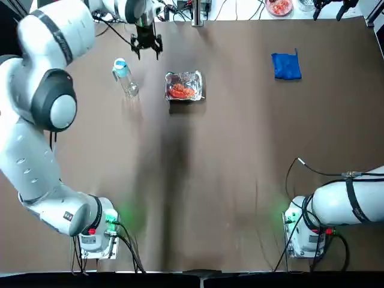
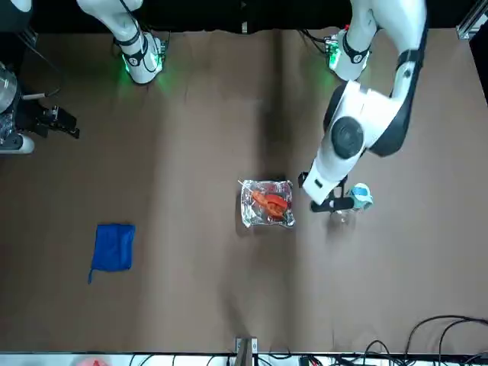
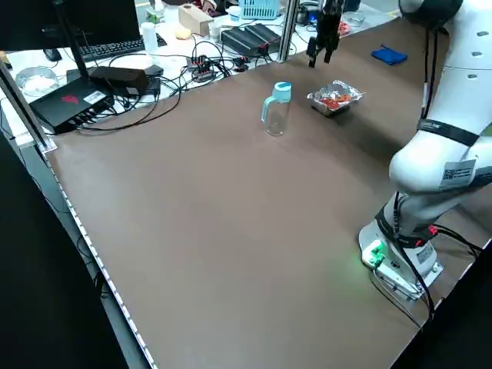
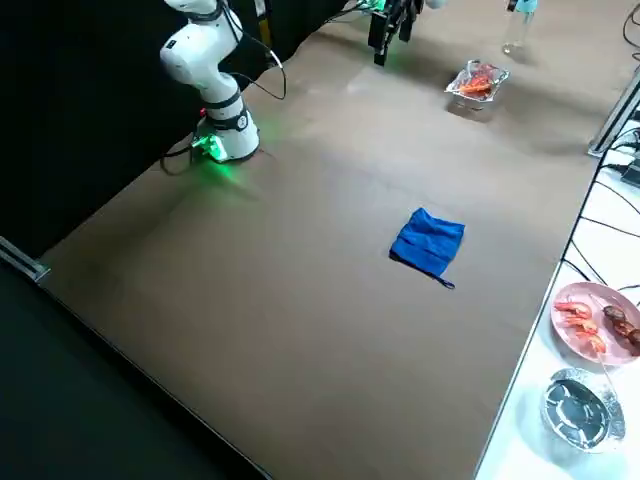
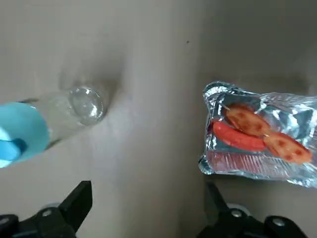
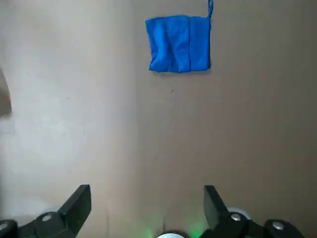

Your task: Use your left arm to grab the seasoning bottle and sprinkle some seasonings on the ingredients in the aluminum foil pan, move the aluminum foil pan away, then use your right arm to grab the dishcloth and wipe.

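Top view is giving you the layout: the left pincer [image 1: 147, 45] is hanging in the upper left of the frame, released and holding nothing, just beyond the seasoning bottle [image 1: 124, 77] and a little toward the aluminum foil pan [image 1: 184, 86]. The bottle is standing upright on the brown worktop [image 1: 210, 180], its light-blue cap up, beside the pan but apart from it. That gap is probably giving the fingers room to close on the bottle without catching the foil.

Left wrist view is showing you both black fingers [image 5: 74, 203] spread wide, with the bottle to one side and the pan to the other, so the pincer is not yet lined up over the bottle. The ingredients [image 1: 180, 91], red-orange pieces, are lying inside the pan, ready for the sprinkling.

The dishcloth [image 1: 286, 66] is lying folded in the upper right of the top view, well apart from the pan, on the right arm's side and clear of any spilled seasoning. The right pincer [image 6: 147, 208] is waiting released, high above the worktop, with the cloth well ahead of it.

You are not getting any readable label or writing on the bottle, pan or cloth.
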`<state>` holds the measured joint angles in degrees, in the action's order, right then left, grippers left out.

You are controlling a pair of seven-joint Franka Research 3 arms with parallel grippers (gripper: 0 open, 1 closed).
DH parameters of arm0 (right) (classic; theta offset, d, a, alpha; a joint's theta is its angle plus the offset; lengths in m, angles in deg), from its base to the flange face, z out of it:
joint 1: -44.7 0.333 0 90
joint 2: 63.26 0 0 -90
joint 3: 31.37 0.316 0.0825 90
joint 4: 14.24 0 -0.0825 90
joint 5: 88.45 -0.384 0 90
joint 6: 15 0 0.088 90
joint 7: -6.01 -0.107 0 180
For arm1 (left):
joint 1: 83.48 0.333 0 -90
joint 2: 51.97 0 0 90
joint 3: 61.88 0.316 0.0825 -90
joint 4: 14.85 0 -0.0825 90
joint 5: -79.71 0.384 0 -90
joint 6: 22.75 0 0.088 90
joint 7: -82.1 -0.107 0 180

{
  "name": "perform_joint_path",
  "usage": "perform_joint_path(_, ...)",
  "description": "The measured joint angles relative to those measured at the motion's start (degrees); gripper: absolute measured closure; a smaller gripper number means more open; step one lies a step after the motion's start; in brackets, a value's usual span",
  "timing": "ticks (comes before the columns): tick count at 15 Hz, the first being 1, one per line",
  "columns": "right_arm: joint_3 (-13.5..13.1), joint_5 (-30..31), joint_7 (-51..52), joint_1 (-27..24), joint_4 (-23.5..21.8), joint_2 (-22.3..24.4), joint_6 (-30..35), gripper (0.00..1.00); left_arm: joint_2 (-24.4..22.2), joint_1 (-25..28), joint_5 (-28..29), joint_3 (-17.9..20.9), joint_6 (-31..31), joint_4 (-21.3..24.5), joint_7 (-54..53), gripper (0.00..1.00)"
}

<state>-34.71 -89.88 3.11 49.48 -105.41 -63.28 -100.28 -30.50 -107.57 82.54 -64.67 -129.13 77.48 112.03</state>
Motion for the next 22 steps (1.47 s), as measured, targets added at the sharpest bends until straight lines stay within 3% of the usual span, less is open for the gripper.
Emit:
perform_joint_path(4,-0.5,-1.8,0.0,-2.2,0.0,0.0,0.0,0.00,8.0,-0.8,-0.4,-0.1,-5.0,-0.3,5.5,0.00)
perform_joint_path(12,-0.1,-2.5,0.0,-2.7,0.0,0.0,0.0,0.00,15.6,-3.0,-4.0,-0.2,-12.9,-0.7,10.2,0.02)
perform_joint_path(15,0.0,-2.5,0.0,-2.7,0.0,0.0,0.0,0.00,18.1,-3.9,-4.1,-0.2,-15.4,-0.9,12.2,0.07)
perform_joint_path(22,0.0,-2.5,0.0,-2.7,0.0,0.0,0.0,0.00,19.1,-4.5,-6.9,-0.3,-15.7,-1.3,13.1,0.74)
